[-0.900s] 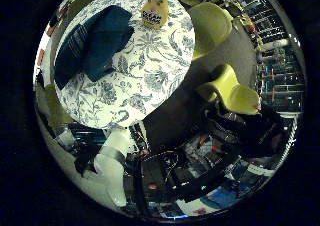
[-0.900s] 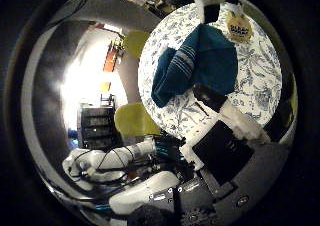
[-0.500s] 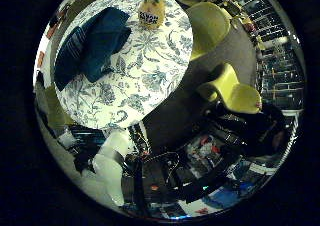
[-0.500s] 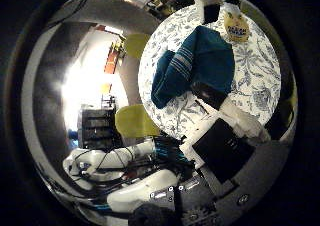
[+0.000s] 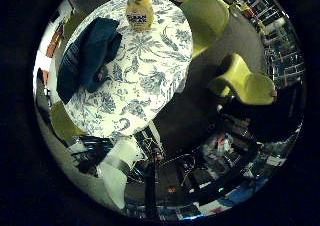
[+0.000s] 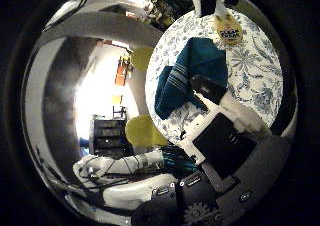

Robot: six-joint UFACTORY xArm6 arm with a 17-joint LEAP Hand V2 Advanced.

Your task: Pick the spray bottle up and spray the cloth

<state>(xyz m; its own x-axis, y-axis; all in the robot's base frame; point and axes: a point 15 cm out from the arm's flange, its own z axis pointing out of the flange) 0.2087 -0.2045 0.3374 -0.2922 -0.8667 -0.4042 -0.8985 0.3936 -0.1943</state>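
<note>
Little-finger-side palm view shows the spray bottle (image 5: pixel 139 12), yellow with a white top, standing upright on a round table (image 5: pixel 150 86) covered in a blue-and-white floral cloth, close to the table's edge. Just beside the bottle, toward the table's middle and not touching it, lies the crumpled dark teal cloth (image 5: pixel 89 58) with pale stripes along one end. Around the table stand yellow-green chairs: one (image 5: pixel 207 18) tucked against the rim near the bottle, another (image 5: pixel 245 81) set well apart on the dark floor. The thumb-side palm view shows the hand (image 6: pixel 225 131), white and black, held over the table and apart from both bottle and cloth; one finger reaches out over the teal cloth, holding nothing, though whether the fingers are straight or curled I cannot tell.
</note>
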